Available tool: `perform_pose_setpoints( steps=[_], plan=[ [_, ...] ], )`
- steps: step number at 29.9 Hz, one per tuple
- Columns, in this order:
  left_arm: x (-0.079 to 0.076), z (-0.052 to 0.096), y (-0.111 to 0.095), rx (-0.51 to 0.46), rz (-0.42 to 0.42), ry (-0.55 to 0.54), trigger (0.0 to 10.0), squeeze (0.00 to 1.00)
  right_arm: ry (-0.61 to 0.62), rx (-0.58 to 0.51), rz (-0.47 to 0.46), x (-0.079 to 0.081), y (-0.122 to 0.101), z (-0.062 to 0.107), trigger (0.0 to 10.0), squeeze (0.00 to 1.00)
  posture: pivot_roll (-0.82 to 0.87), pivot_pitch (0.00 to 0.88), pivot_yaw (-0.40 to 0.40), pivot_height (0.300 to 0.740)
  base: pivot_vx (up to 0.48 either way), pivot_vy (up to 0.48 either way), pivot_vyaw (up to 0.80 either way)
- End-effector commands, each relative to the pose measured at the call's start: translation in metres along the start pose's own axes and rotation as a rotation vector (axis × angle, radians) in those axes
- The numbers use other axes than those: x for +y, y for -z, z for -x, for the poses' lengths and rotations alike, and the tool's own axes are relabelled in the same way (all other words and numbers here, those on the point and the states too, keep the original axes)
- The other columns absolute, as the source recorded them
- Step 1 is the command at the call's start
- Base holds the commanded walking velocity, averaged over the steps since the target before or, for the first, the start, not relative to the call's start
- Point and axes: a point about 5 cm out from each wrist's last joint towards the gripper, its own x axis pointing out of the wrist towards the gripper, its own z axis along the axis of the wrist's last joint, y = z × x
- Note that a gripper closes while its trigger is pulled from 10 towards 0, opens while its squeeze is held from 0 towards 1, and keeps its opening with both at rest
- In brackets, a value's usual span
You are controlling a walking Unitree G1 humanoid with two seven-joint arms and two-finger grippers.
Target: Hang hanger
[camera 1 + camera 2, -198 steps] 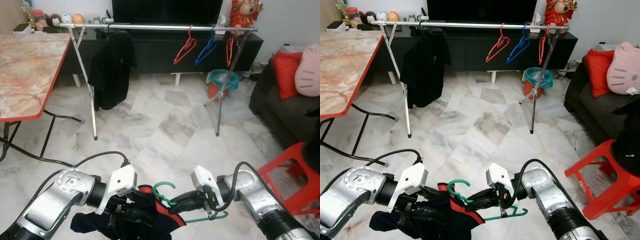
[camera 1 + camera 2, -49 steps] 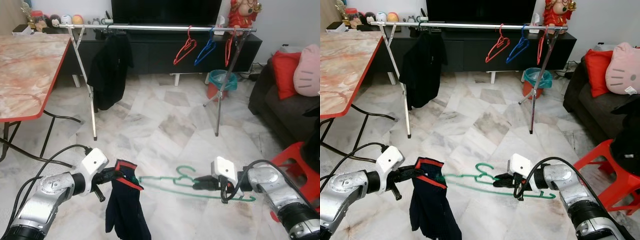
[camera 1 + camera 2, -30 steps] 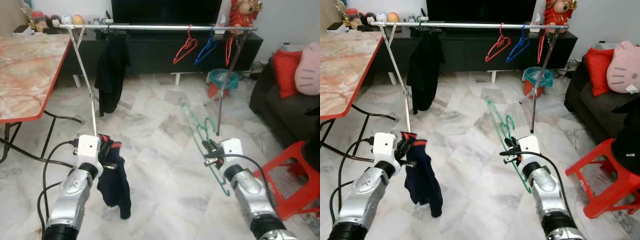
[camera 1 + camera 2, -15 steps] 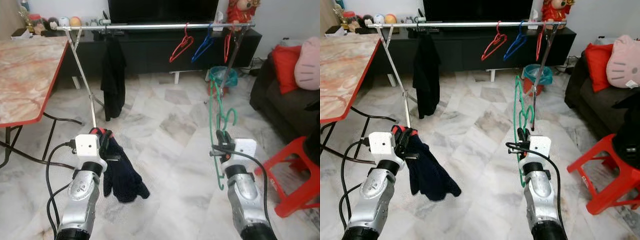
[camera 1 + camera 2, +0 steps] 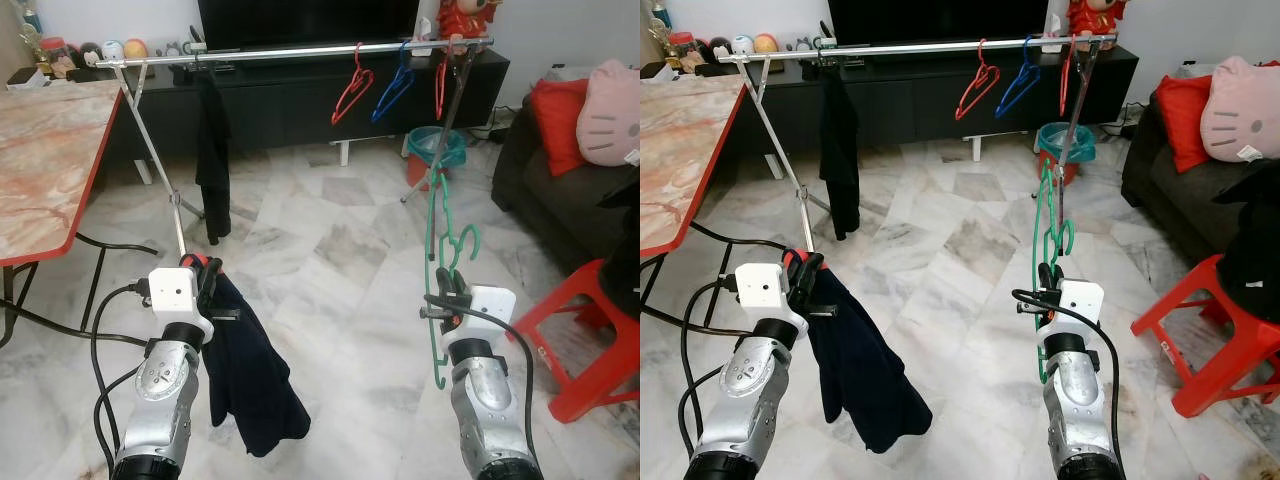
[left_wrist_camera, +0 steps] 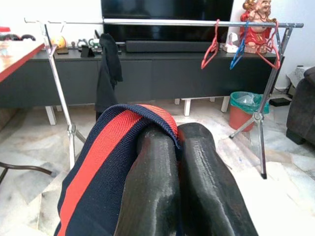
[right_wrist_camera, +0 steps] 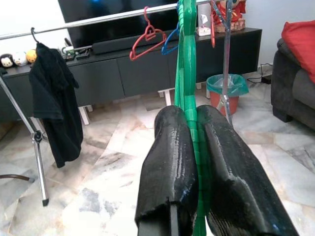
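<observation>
Right wrist view shows jaws pinching green hanger (image 7: 186,88); left's pinch navy garment (image 6: 106,167)

Clothes rail (image 5: 300,50): you have bare bar between the black shirt (image 5: 213,160) and the red hanger (image 5: 352,90). Right of that: blue hanger (image 5: 388,88), second red hanger (image 5: 441,85), crossed legs (image 5: 445,130). Tabletop (image 5: 45,160) flanks the rail's left end.

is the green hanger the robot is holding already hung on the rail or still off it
Still off it. The right gripper is shut on the green hanger, held upright above the floor, well short of the clothes rail.
</observation>
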Motion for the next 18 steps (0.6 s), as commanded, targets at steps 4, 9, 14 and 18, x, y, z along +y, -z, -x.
perform_pose_setpoints(
  steps=[4, 9, 14, 18],
  plan=[
    [0.005, -0.005, -0.010, -0.033, -0.031, -0.019, 10.0, 0.00, -0.012, -0.035, 0.004, 0.004, -0.010, -0.006, 10.0, 0.00, -0.09, 0.000, 0.040, 0.740, 0.000, 0.316, 0.00],
    [0.006, -0.003, -0.012, -0.037, -0.031, -0.031, 10.0, 0.00, -0.042, -0.010, 0.011, 0.012, -0.007, -0.007, 10.0, 0.00, -0.07, 0.000, 0.035, 0.740, 0.000, 0.332, 0.77],
    [0.004, -0.003, -0.010, -0.029, -0.033, -0.028, 10.0, 0.00, -0.036, -0.006, -0.019, 0.012, -0.007, -0.007, 10.0, 0.00, -0.07, 0.000, 0.037, 0.740, 0.000, 0.335, 0.16],
    [0.004, -0.003, -0.011, -0.026, -0.035, -0.028, 10.0, 0.00, -0.049, -0.003, -0.009, 0.014, -0.006, -0.006, 10.0, 0.00, -0.07, 0.000, 0.041, 0.740, 0.000, 0.335, 0.00]
  ],
)
